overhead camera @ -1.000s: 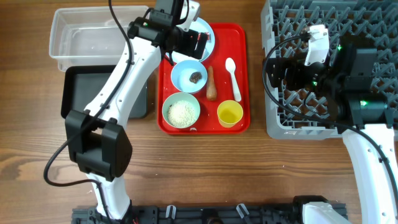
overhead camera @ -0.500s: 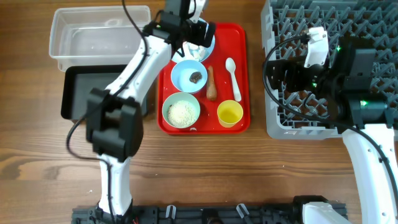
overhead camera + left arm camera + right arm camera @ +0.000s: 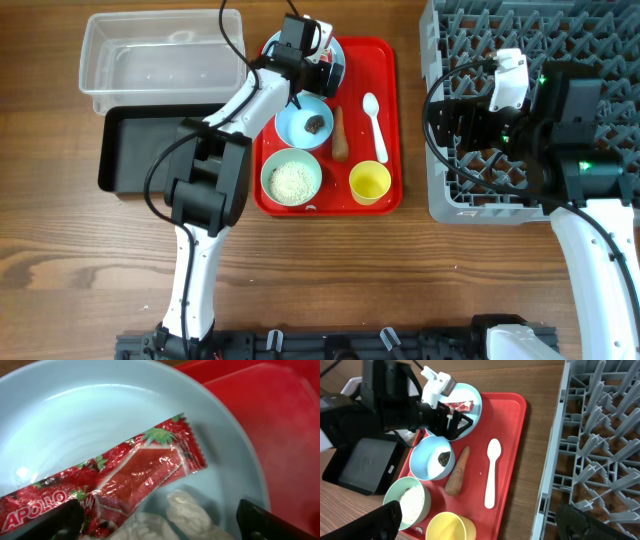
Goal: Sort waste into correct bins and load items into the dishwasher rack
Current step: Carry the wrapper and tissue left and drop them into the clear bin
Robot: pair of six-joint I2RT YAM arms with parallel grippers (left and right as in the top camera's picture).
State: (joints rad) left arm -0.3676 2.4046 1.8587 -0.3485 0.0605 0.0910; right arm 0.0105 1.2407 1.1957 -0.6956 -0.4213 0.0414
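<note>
The left gripper (image 3: 322,70), jaws spread wide and empty, hangs over the round pale blue plate (image 3: 100,415) at the far edge of the flat red plastic tray (image 3: 388,130). The red snack wrapper (image 3: 125,480) lies on that plate, touching crumpled white paper (image 3: 185,515). The right gripper (image 3: 445,122), equally wide and empty, hovers at the left edge of the large grey plastic rack (image 3: 600,30).

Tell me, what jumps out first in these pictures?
The flat red plastic tray at the middle of the wooden table catches the eye first. At its far end the left gripper hangs open over a round pale blue plate holding a red strawberry-print snack wrapper. A large grey plastic pegged rack fills the right side.
</note>
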